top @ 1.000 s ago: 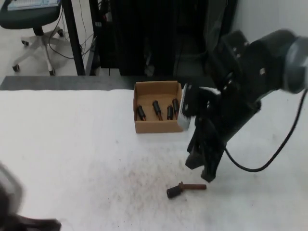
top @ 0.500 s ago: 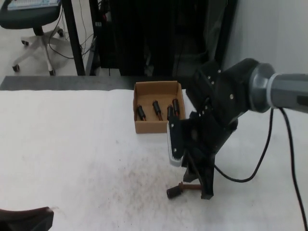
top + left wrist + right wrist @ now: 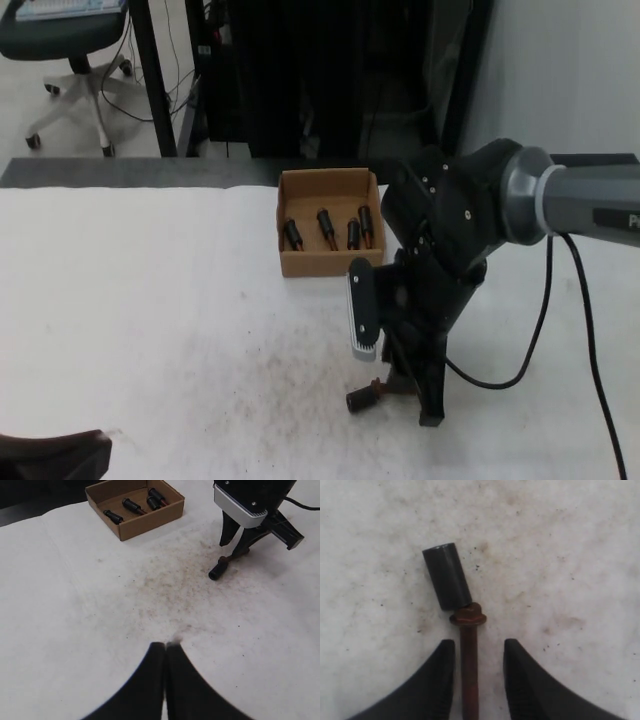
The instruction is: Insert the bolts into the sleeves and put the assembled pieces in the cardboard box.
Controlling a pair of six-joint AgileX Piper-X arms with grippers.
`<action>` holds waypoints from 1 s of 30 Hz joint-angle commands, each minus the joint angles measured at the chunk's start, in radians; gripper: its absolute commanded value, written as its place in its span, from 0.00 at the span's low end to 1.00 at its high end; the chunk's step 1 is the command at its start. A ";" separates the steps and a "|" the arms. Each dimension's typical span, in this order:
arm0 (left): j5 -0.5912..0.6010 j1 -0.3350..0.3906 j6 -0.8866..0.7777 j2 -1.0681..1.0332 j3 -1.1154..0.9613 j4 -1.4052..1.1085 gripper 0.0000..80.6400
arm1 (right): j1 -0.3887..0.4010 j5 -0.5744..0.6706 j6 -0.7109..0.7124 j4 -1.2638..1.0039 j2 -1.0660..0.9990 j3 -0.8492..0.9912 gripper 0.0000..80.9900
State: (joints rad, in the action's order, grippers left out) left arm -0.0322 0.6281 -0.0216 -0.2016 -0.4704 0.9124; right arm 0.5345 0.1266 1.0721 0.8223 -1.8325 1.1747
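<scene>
Right hand [image 3: 479, 647] down at tabletop [image 3: 150, 300], fingers apart, straddling bolt [image 3: 469, 675] shank, gap either side, gripping nothing. Bolt head touching end of black sleeve [image 3: 447, 576]. Sleeve skewed off bolt's line, both lying flat. Left hand [image 3: 165, 652] low over tabletop, fingers pressed together, holding nothing. Cardboard box [image 3: 325, 262] farther back, well apart from loose pair, four dark pieces [image 3: 327, 228] inside. Right arm's cable [image 3: 545, 320] loops over tabletop beside arm. Rusty smudges [image 3: 175, 575] between left hand and bolt. Office chair [image 3: 70, 40] on floor behind.

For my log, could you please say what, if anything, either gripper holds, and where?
Nothing: the right gripper is open astride the shank of the bolt; the left gripper is shut, empty.
</scene>
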 commanded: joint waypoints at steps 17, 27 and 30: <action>-0.011 0.000 -0.009 0.006 0.000 -0.013 0.00 | 0.003 -0.002 0.005 0.029 -0.014 0.003 0.40; -0.011 0.000 -0.009 0.006 0.000 -0.013 0.00 | 0.035 -0.002 0.005 -0.019 -0.013 0.003 0.37; -0.011 0.000 -0.009 0.006 0.000 -0.013 0.00 | 0.038 -0.002 0.005 -0.017 -0.013 0.003 0.31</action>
State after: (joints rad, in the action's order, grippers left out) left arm -0.0322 0.6281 -0.0216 -0.2016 -0.4704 0.9124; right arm 0.5689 0.1241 1.0721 0.8084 -1.8473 1.1747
